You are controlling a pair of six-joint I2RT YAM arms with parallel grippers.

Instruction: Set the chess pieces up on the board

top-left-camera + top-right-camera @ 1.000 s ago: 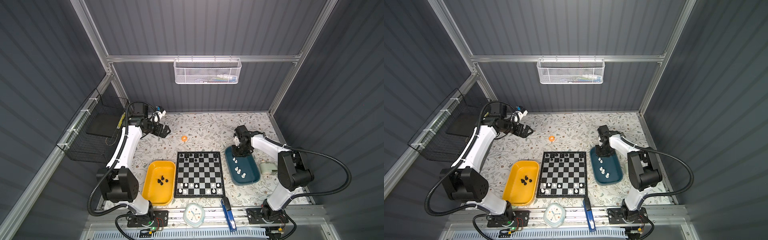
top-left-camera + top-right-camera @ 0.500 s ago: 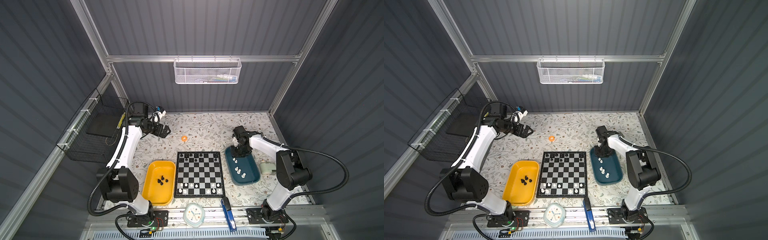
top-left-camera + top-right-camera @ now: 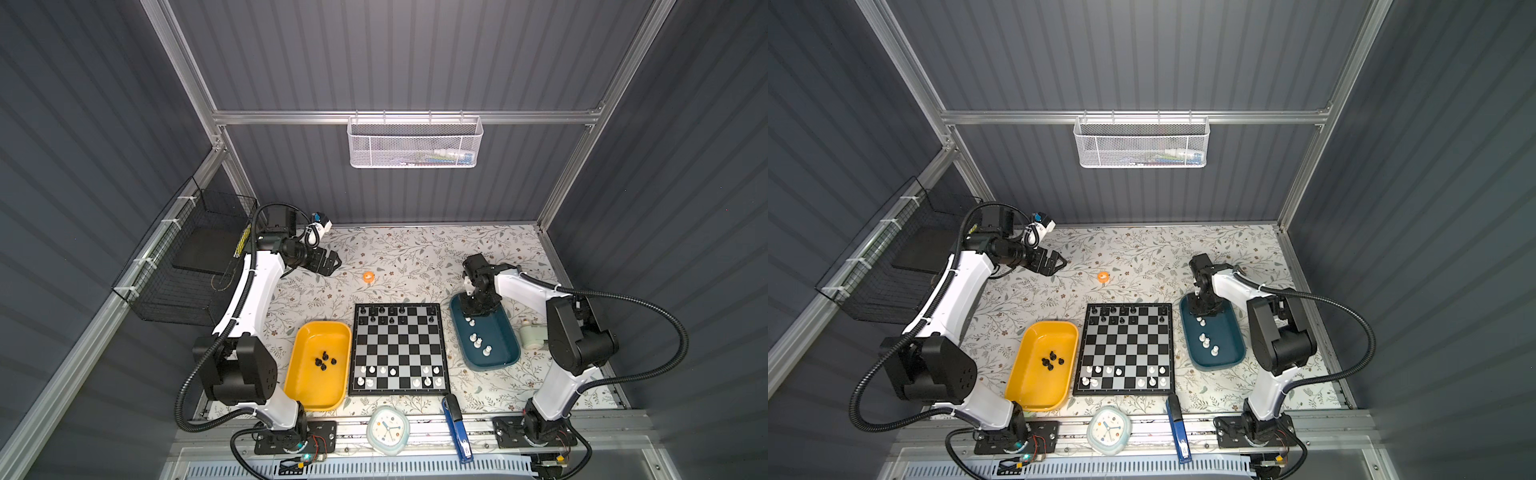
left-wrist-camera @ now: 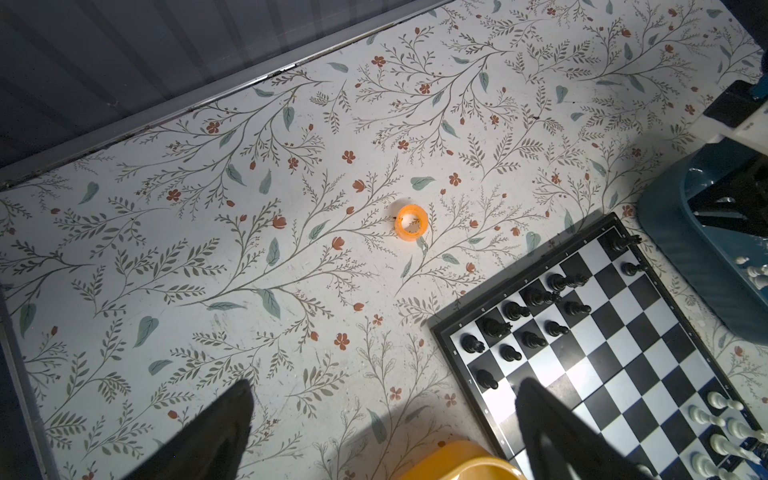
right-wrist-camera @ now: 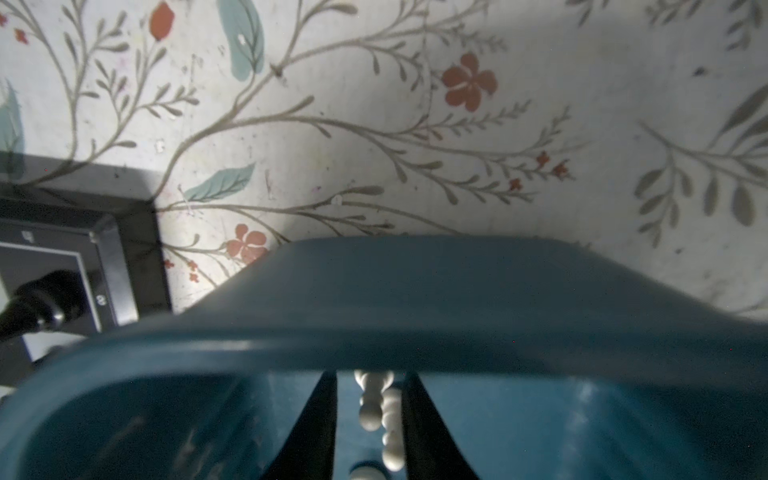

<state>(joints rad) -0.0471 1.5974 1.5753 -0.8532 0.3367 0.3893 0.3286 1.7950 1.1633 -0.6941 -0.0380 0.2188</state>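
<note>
The board (image 3: 399,345) lies at the table's middle, with black chess pieces (image 3: 382,311) on its far rows and white chess pieces (image 3: 399,376) on its near rows. More black pieces (image 3: 325,359) lie in the yellow tray (image 3: 316,386). White pieces (image 3: 478,340) stand in the teal tray (image 3: 500,332). My right gripper (image 3: 473,309) reaches down into the teal tray's far end. In the right wrist view its fingers (image 5: 328,415) stand narrowly apart around two white pieces (image 5: 372,409), with a gap at one finger. My left gripper (image 3: 334,262) hovers wide open and empty over the far left table.
An orange ring (image 3: 368,276) lies beyond the board. A clock (image 3: 388,430) and a blue stapler (image 3: 455,428) sit at the front edge. A small white object (image 3: 532,334) stands right of the teal tray. A black wire basket (image 3: 187,257) hangs on the left wall.
My right gripper has lowered slightly at the teal tray's far end, and its jaws have narrowed a little. The left arm has not moved.
</note>
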